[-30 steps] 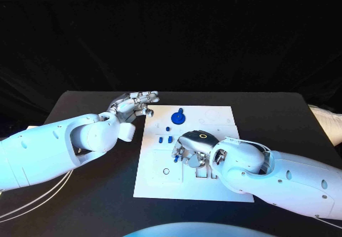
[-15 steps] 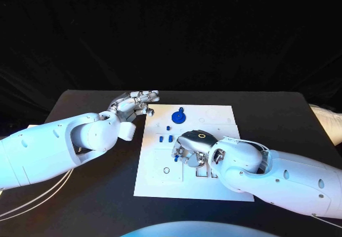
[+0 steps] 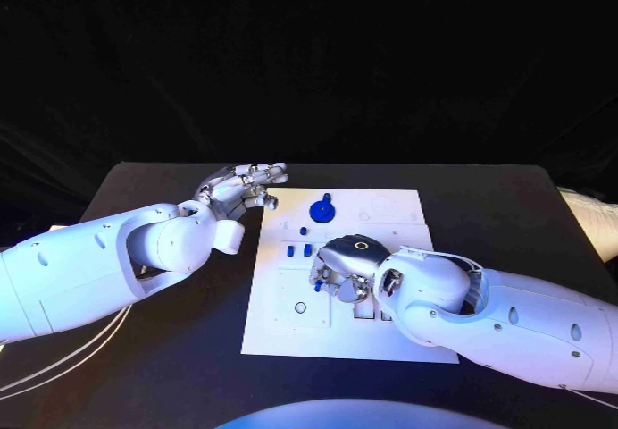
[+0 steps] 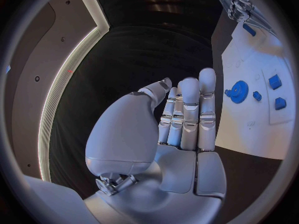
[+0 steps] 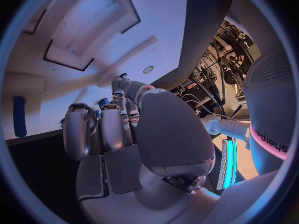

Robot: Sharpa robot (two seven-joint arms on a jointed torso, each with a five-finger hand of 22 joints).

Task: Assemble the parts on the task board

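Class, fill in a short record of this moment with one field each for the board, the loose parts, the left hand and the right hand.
Board: white task board lying flat in the middle of the black table.
Loose parts: blue gear near the board's far edge; small blue pieces nearer the middle.
Left hand: left hand beside the board's far left corner, fingers straight and together, holding nothing.
Right hand: right hand over the board's middle, fingers curled down around a small blue part.
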